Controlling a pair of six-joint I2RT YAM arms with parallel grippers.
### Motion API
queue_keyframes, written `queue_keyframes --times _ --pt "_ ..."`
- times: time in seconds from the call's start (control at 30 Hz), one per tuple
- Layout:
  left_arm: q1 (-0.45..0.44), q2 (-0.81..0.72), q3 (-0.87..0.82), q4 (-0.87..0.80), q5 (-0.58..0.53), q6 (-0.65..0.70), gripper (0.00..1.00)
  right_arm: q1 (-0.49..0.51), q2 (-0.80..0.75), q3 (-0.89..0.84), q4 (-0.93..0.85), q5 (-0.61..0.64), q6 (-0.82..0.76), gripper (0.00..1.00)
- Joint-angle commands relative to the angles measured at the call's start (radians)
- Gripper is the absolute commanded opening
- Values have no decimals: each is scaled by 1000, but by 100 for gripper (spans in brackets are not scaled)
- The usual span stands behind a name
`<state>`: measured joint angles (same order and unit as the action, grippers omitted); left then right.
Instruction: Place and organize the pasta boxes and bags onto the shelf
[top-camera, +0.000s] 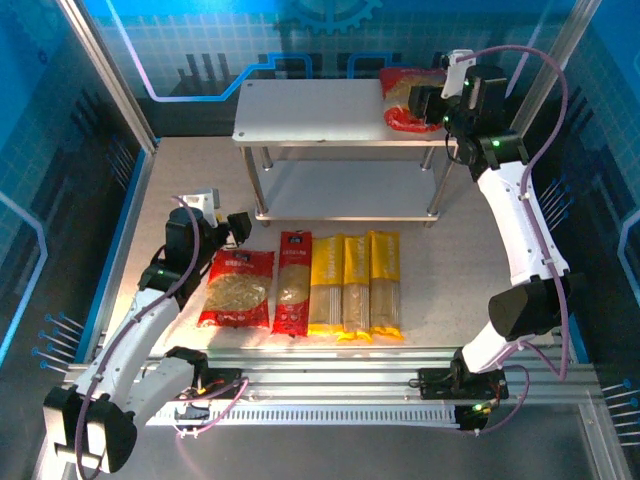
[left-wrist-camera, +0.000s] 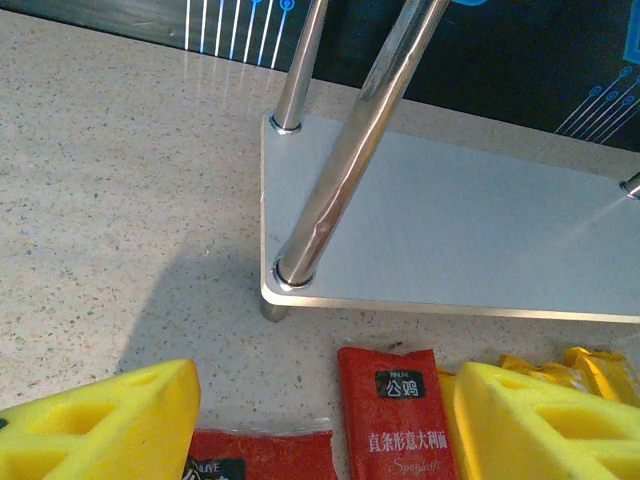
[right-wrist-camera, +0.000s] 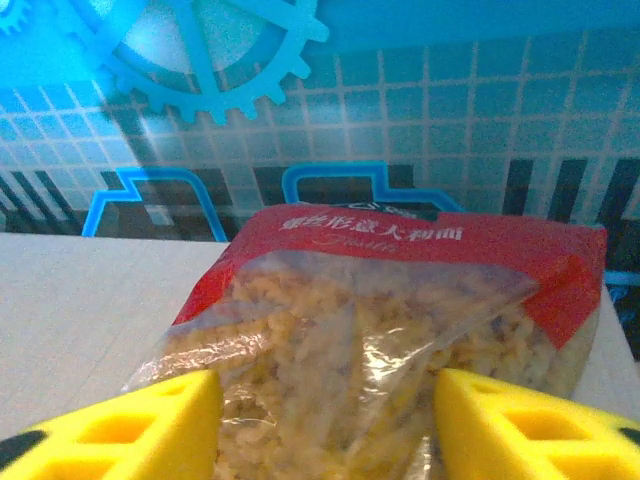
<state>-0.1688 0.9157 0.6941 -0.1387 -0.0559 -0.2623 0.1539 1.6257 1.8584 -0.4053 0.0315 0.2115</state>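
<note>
Tabletop (top-camera: 200, 180) from above shows us the shelf (top-camera: 330, 110) toward its far edge, one wide red bag (top-camera: 405, 100) at the right end of the top board, and before the shelf the other wide red bag (top-camera: 237, 288), narrow red pack (top-camera: 293, 280) and three yellow spaghetti packs (top-camera: 355, 285) side by side. Our right gripper (right-wrist-camera: 328, 400) is spread, fingers (right-wrist-camera: 130, 430) flanking the shelved bag, whose print and pasta its wrist camera makes plain; our left gripper (left-wrist-camera: 325, 400) hangs spread, empty, above the red packs' far ends.
</note>
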Motion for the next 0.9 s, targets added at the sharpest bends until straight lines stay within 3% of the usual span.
queue_keyframes --times 0.0,0.37,0.43,0.6,0.67,0.87 --pt "-6 -11 33 -19 -10 11 69 -20 -26 -1 -20 -10 17 71" --pt "-6 -14 28 -12 -12 8 69 -22 -192 -54 -1 -89 70 82" --pt "-6 -12 28 -9 -11 8 69 -22 -200 -53 -26 -78 67 68" --pt "-6 -13 32 -13 -10 9 69 -40 -191 -47 -73 -76 71 12" --pt "-6 -14 33 -13 -10 11 69 -43 -170 -32 -96 -93 72 0" --pt "-6 -14 38 -16 -8 10 69 -43 -114 -9 -130 -95 67 0"
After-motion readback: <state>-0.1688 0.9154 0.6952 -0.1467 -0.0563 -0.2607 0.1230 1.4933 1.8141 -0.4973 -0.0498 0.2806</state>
